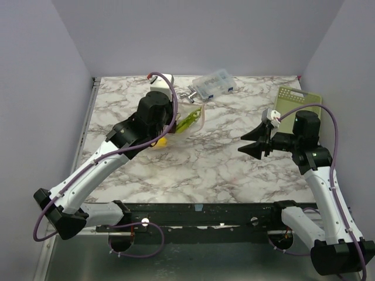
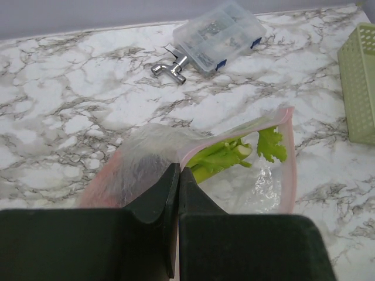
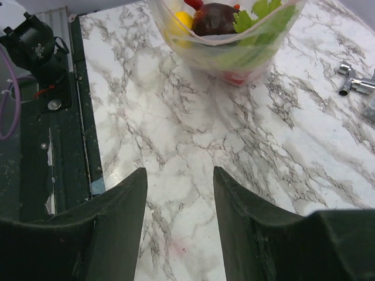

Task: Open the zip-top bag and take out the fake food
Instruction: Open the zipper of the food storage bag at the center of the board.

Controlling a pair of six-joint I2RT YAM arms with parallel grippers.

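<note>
Left hand (image 2: 177, 172) clamps zip-top bag (image 2: 265, 182) | right hand (image 3: 179, 177) parted, empty | marble table (image 3: 193, 123), lilac walls (image 1: 193, 35)

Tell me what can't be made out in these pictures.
Top view: the left arm hides most of the bag and the left hand.
Left wrist: crinkled plastic blurs everything inside but the stalk.
Right wrist: the top edge cuts off the bag.

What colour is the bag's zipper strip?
Pink. The zipper strip on the zip-top bag shows best in left wrist view.
</note>
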